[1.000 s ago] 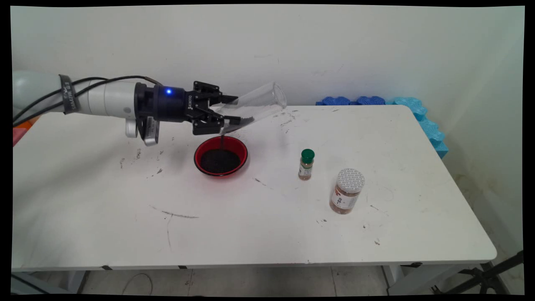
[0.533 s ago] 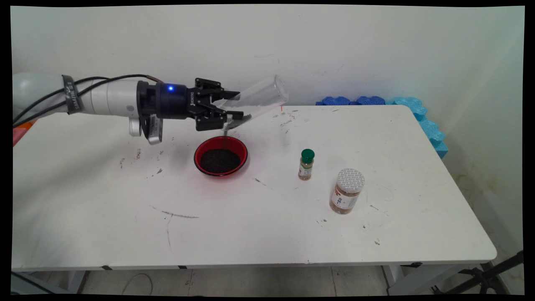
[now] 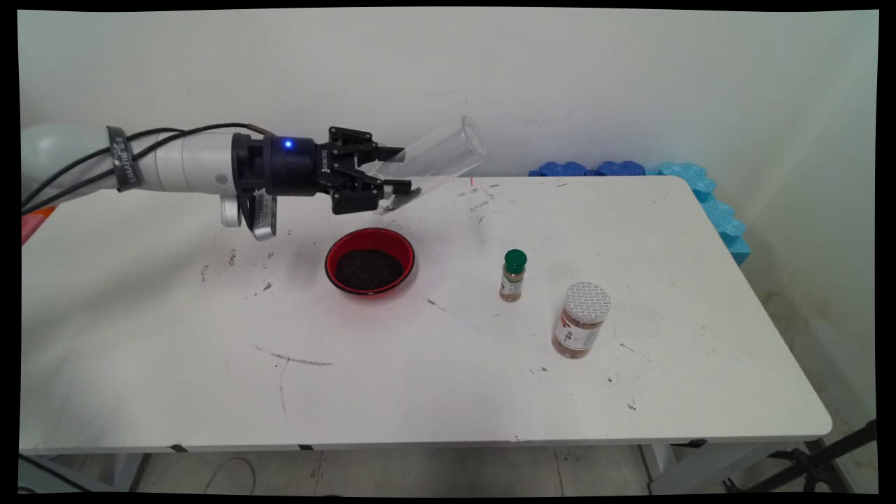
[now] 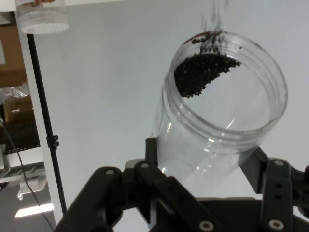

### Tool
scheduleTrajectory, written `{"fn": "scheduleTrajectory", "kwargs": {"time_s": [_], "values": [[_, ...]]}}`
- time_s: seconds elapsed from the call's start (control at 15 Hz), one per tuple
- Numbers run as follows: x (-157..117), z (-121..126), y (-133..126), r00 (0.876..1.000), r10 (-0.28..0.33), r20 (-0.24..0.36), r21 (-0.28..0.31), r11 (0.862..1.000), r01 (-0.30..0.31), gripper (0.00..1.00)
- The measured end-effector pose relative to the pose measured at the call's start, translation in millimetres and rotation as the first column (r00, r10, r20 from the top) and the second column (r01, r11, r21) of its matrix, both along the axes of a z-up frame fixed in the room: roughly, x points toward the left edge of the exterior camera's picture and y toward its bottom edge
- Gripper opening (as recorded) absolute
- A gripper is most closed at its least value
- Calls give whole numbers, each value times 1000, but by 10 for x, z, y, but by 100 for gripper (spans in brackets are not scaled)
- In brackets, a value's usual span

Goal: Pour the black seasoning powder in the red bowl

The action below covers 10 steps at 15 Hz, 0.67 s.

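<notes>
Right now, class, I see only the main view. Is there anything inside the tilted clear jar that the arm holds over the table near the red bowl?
Observer: Yes. The hand view shows a clump of dark granules lying inside the clear jar, against its rim.
Operator: Are any going over the rim?
Observer: It seems so. Blurred dark streaks run outward from the rim beside the clump.
Operator: Is a lid on it?
Observer: No. The mouth is open above a ridged neck, and the fingers press the wall just below that neck.
</notes>
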<state>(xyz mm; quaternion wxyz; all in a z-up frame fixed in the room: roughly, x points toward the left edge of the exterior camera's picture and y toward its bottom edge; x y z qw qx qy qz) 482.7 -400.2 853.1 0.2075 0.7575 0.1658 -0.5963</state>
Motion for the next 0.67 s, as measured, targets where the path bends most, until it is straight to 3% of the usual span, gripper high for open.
{"fn": "scheduleTrajectory", "kwargs": {"time_s": [0.67], "values": [[8, -19, -4, 1000, 9, -1, -20, 1000, -9, 0]]}}
